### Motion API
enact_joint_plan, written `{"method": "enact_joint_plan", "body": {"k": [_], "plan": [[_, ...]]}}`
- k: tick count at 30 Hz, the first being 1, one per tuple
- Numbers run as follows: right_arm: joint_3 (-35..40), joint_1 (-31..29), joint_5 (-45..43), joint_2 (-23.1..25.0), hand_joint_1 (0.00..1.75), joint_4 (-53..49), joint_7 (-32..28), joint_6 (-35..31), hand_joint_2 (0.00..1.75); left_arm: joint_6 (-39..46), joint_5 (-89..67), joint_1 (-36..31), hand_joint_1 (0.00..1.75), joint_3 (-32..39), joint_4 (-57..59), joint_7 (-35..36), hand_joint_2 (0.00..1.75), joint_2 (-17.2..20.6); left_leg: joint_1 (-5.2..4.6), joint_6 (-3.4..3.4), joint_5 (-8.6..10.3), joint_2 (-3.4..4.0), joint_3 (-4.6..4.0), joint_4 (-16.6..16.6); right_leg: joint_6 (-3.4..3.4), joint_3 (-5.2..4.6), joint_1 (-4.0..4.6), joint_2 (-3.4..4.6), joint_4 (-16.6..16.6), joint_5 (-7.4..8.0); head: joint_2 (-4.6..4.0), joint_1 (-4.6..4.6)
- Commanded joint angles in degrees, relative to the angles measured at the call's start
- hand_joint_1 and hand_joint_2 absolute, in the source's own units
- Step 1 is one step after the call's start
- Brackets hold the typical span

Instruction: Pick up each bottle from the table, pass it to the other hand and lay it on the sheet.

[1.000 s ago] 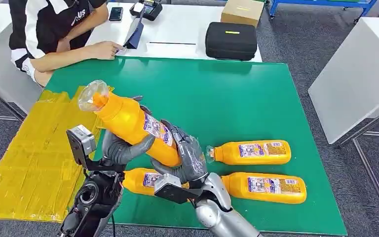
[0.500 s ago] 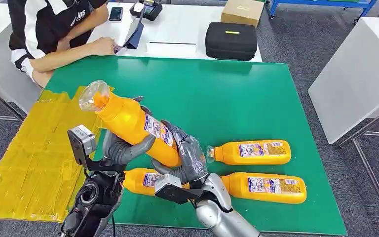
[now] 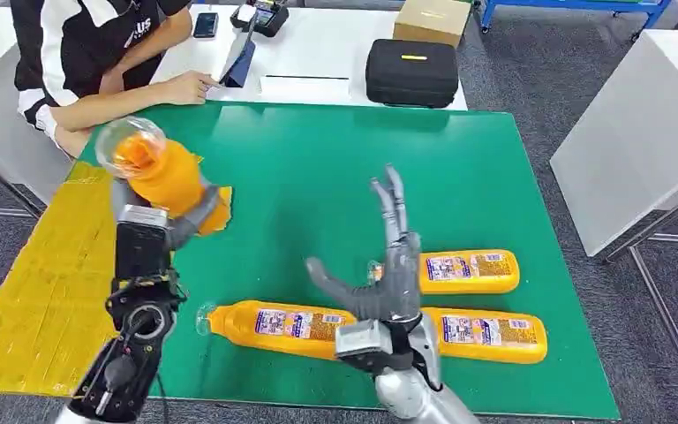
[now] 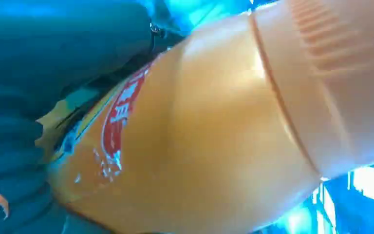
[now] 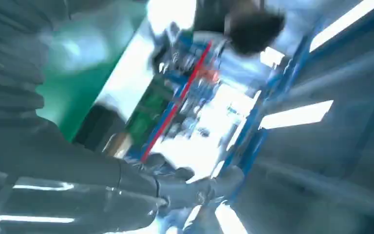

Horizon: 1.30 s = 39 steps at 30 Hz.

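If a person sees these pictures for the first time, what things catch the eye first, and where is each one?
First comes the orange bottle that the left hand holds aloft, above the border between the yellow sheet and the green table. Next is the right hand, empty with fingers spread, raised over three more orange bottles lying on the table's near part. At the far left corner a person sits.

Orange bottle (image 3: 161,172) held tilted, three bottles (image 3: 366,322) lying.
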Motion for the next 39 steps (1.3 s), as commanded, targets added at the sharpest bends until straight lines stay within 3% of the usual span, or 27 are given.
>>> {"method": "enact_joint_plan", "body": {"k": [1, 5, 9, 12, 14, 16, 23, 33, 37, 39], "plan": [[-1.86, 2.41, -0.33, -2.43, 0.00, -10.42, -1.88, -1.59, 1.75, -3.02, -2.07, -4.62, 1.75, 3.07, 6.98, 0.38, 1.75, 1.56, -0.01, 0.05, -0.05, -0.24, 0.15, 0.00, -0.16, 0.23, 0.00, -0.17, -0.01, -0.12, 0.00, -0.02], [-1.54, 2.57, -0.23, -2.53, 0.00, -10.67, -1.96, -2.09, 1.75, -0.12, -6.20, -4.99, 1.75, 2.90, 7.65, 1.13, 1.75, 1.82, -0.02, 0.04, -0.13, -0.21, 0.23, 0.02, -0.27, 0.28, 0.01, -0.07, 0.02, -0.14, 0.00, 0.00], [-0.81, 2.10, 0.20, -2.59, 0.00, -10.84, -1.70, -2.83, 1.75, 9.21, -27.36, -7.74, 1.75, 0.49, 12.52, 6.82, 1.75, 3.44, -0.02, 0.01, -0.06, -0.21, 0.12, -0.01, -0.17, 0.16, 0.01, -0.08, -0.01, -0.07, 0.00, 0.00], [-0.55, 1.79, 0.28, -2.61, 0.00, -10.77, -1.38, -2.82, 1.75, 10.17, -32.71, -9.05, 1.75, 0.10, 14.56, 8.65, 1.75, 3.60, -0.01, 0.02, -0.05, -0.21, 0.13, -0.02, -0.17, 0.16, 0.02, -0.09, -0.02, -0.06, 0.00, 0.00], [-0.06, 1.07, 0.30, -2.75, 0.00, -10.48, -1.07, -2.51, 1.75, 10.16, -50.01, -11.48, 1.75, -2.16, 18.52, 16.26, 1.75, 4.87, 0.01, 0.04, -0.11, -0.26, 0.26, 0.02, -0.27, 0.30, 0.04, -0.12, 0.01, -0.14, 0.00, 0.00], [0.55, -0.04, 0.32, -2.99, 0.00, -9.73, -0.78, -2.75, 1.75, 0.53, -62.58, -16.39, 1.75, -4.81, 27.71, 22.84, 1.75, 5.32, -0.03, 0.03, 0.00, -0.19, 0.06, -0.02, -0.11, 0.09, -0.01, -0.08, -0.01, -0.03, 0.00, -0.02], [1.15, -1.02, 0.11, -3.61, 0.00, -8.86, -0.43, -2.59, 1.75, -4.62, -67.27, -24.92, 1.75, -11.11, 46.04, 27.58, 1.75, 4.92, -0.01, 0.09, -0.02, -0.19, 0.23, 0.02, -0.27, 0.27, 0.02, -0.05, 0.02, -0.01, 0.00, 0.00], [1.14, -1.07, 0.10, -3.63, 0.00, -8.79, -0.43, -2.59, 1.75, -4.22, -67.27, -25.03, 1.75, -11.09, 46.51, 27.43, 1.75, 5.03, 0.01, 0.06, -0.01, -0.04, 0.12, 0.04, -0.25, 0.17, 0.04, 0.05, 0.03, 0.05, 0.00, 0.00], [1.13, -1.34, 1.94, -3.61, 0.00, -8.42, 0.30, -1.87, 1.75, -18.90, -67.27, -29.83, 1.75, -15.51, 55.72, 29.35, 1.75, 5.42, 0.00, 0.05, 0.05, -0.08, 0.01, 0.02, -0.18, 0.08, 0.03, 0.01, 0.01, 0.08, 0.00, 0.00], [1.08, -1.82, 3.08, -3.14, 0.00, -7.70, 0.68, -1.65, 1.75, -22.14, -66.81, -30.52, 1.75, -14.77, 57.49, 29.34, 1.75, 5.55, 0.01, 0.04, 0.05, -0.08, -0.01, 0.03, -0.19, 0.06, 0.04, 0.03, 0.02, 0.09, 0.00, 0.00]]}}
